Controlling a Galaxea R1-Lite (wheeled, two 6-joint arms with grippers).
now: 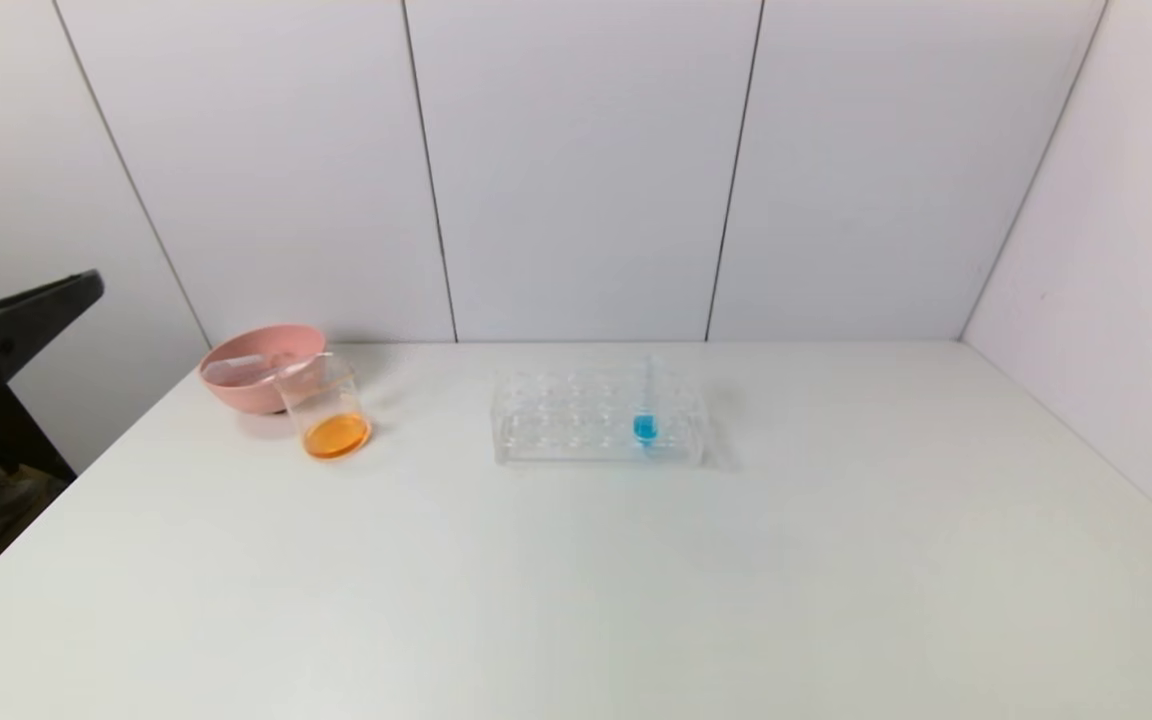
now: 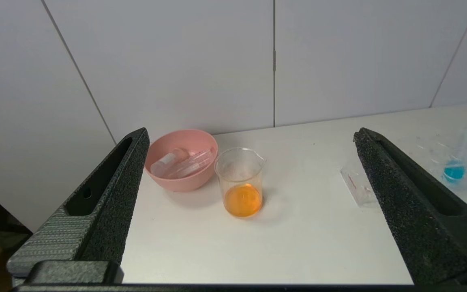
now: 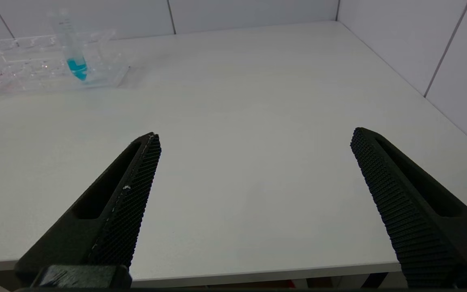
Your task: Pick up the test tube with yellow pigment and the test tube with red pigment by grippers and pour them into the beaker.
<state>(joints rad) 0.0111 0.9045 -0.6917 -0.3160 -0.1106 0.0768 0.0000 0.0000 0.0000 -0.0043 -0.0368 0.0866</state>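
One desk [image 1: 636, 580] carries everything. On it stands one beaker [image 1: 326, 412] at the far left, with one pool of orange liquid in its bottom. Just behind it sits one pink bowl [image 1: 251, 385], and in the bowl lie two clear empty tubes [image 2: 185, 162], perhaps more; the exact count is hard to tell. One clear rack [image 1: 596, 420] stands near the middle, and it holds one tube with blue liquid [image 1: 645, 425]. Two pincers show in all: the left pincer [image 2: 249, 136] and the right pincer [image 3: 253, 136], each with two black fingers.
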